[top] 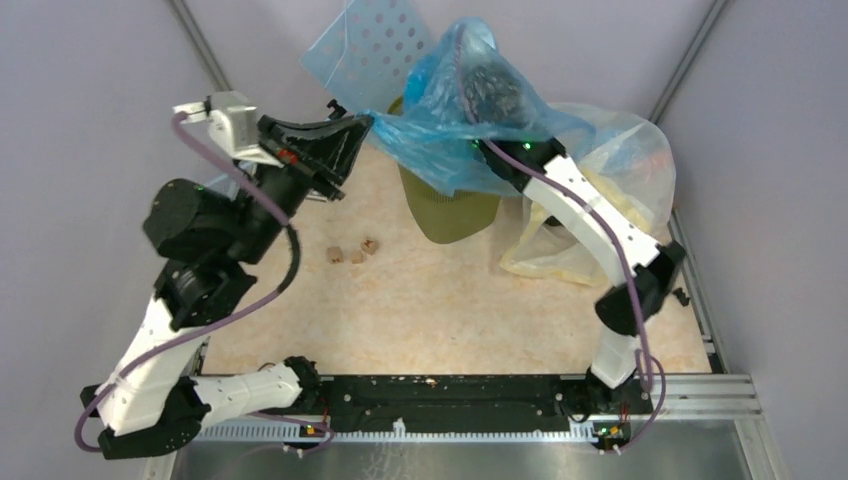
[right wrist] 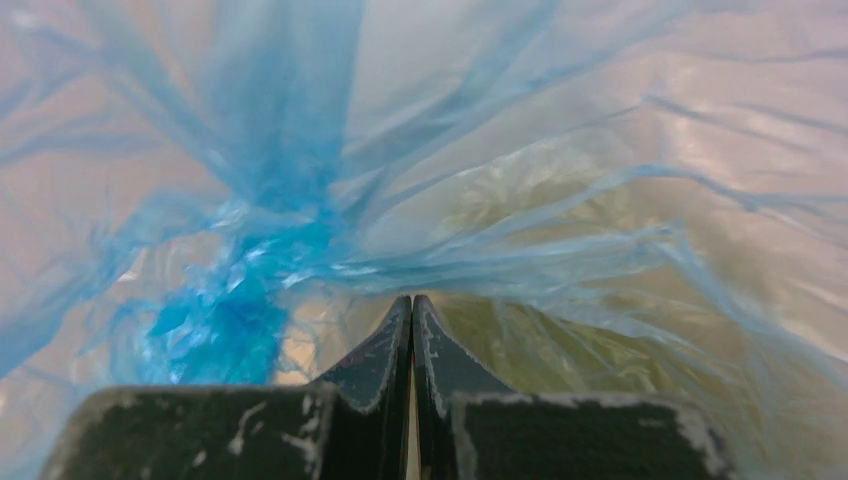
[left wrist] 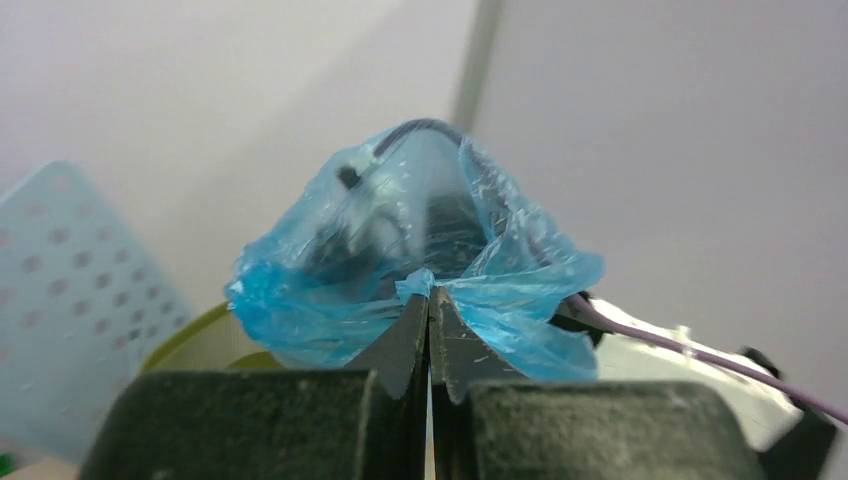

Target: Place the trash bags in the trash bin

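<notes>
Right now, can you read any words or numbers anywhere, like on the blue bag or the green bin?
There is nothing to read: no words, numbers, brands or signs show in any view.
The blue bag, the green bin, the blue panel with holes and the big clear bag all look plain.

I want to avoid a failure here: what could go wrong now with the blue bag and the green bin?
The left gripper pinches only an edge of the blue bag; the thin film may slip or tear. The bag is draped over the right gripper, so it may snag there. Pulling might tip the bin.
</notes>
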`<move>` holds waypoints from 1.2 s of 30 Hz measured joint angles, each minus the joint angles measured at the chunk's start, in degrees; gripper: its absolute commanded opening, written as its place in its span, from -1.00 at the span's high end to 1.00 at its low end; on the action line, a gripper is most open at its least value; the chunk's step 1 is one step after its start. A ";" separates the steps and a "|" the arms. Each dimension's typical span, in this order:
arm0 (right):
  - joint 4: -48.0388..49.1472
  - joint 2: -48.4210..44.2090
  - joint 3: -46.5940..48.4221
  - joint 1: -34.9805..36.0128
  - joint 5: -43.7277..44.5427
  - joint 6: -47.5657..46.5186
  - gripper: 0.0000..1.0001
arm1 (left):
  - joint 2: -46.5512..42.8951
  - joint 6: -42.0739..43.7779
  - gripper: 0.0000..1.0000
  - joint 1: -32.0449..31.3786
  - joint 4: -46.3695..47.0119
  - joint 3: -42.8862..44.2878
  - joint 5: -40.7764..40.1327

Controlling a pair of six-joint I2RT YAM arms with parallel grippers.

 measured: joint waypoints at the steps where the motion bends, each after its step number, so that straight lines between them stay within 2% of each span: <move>1: -2.51 2.97 3.82 -0.63 -0.31 0.20 1.00 | 0.28 1.46 1.00 0.00 1.77 -1.68 -2.60; 5: -14.12 15.23 19.50 -3.76 -2.05 1.86 1.00 | 3.43 7.48 1.00 0.20 11.34 -9.33 -14.05; 9: -21.88 21.49 23.87 -5.97 -1.29 2.84 0.98 | 13.55 9.14 1.00 4.24 13.73 -5.40 -18.93; 12: -26.12 23.65 23.87 -6.80 -0.37 3.08 0.93 | 20.02 3.41 1.00 12.35 9.75 -0.92 -14.01; 13: -27.52 24.04 23.87 -7.04 -0.26 3.08 0.92 | 22.58 -1.38 1.00 19.06 7.50 0.35 -10.03; 14: -28.61 24.24 23.85 -7.13 -0.28 3.08 0.91 | 22.67 -1.70 1.00 19.39 7.34 0.39 -9.79; 16: -29.73 24.24 23.85 -7.28 -0.66 3.04 0.86 | 24.00 -7.04 1.00 25.62 4.98 0.68 -5.64; 18: -29.81 24.20 23.85 -7.34 -1.86 2.99 0.82 | 24.46 -11.21 1.00 29.27 2.99 1.14 -1.68; 24: -30.38 22.77 22.40 -7.34 -6.23 2.19 0.57 | 24.22 -19.30 1.00 33.03 2.27 1.29 7.87; 36: -26.38 8.44 9.51 -6.93 -15.28 2.29 0.21 | 23.45 -23.78 1.00 34.27 2.95 -0.42 14.82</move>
